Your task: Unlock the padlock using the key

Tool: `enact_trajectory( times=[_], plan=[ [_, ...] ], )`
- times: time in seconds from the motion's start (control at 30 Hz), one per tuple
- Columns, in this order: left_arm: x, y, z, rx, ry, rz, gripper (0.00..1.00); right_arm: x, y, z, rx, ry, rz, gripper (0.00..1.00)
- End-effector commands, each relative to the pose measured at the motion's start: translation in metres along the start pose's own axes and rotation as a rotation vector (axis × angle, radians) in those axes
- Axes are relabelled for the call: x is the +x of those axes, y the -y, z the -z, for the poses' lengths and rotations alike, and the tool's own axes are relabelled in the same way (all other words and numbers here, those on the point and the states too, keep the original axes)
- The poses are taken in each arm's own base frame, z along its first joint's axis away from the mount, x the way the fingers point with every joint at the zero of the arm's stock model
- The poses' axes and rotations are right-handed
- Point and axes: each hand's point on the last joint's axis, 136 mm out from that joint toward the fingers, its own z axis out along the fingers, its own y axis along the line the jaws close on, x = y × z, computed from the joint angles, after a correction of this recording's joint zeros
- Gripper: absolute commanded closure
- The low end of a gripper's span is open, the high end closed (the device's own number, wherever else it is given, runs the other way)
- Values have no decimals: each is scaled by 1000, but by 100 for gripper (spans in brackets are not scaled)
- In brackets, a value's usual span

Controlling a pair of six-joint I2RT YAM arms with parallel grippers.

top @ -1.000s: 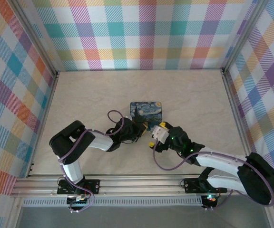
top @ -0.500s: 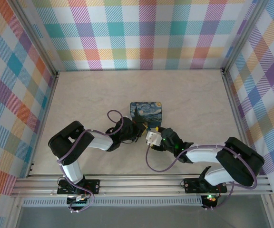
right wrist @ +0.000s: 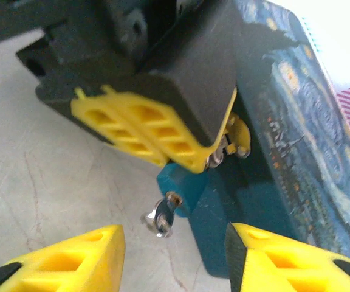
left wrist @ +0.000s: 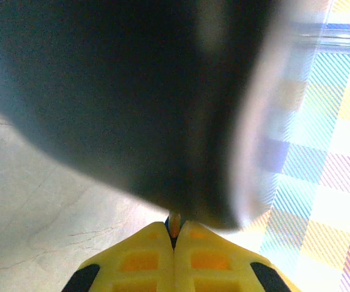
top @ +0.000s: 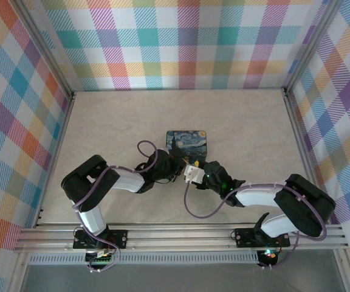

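Observation:
The teal-blue padlock hangs just above the table beside the tin, with my left gripper shut on its top. Its silvery shackle is mostly hidden behind the yellow fingers. The small metal key sticks out of the padlock's underside, pointing toward the right wrist camera. My right gripper is open, and the key lies just ahead of the gap between its fingers, touching neither. From above, the left gripper and the right gripper almost meet. In the left wrist view, the shut pads pinch a thin sliver.
The Starry-Night tin lies flat right behind the padlock, and its side is close to my right gripper's right-hand finger. A dark blurred mass blocks the left wrist camera. Metal rails and plaid walls enclose the table.
My right arm has swung left and forward, bringing its open gripper up to the padlock and key. The left arm has held still with the padlock.

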Motion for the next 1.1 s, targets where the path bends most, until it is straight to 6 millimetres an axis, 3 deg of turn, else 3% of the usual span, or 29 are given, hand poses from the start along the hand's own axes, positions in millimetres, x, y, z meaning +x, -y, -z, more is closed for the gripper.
enact_trajectory(
  times=[0.0, 0.27, 0.5, 1.07],
  plan=[
    [8, 13, 4, 25, -19, 5, 98, -15, 4, -4, 3, 44, 0, 57],
    [8, 13, 5, 22, -19, 7, 98, -10, 5, -8, 16, 13, 8, 68],
    [8, 13, 4, 23, -19, 6, 98, -6, 8, -9, 37, -5, 4, 84],
    [9, 13, 3, 23, -25, 9, 98, -30, 27, -10, 55, 22, -135, 100]
  ],
)
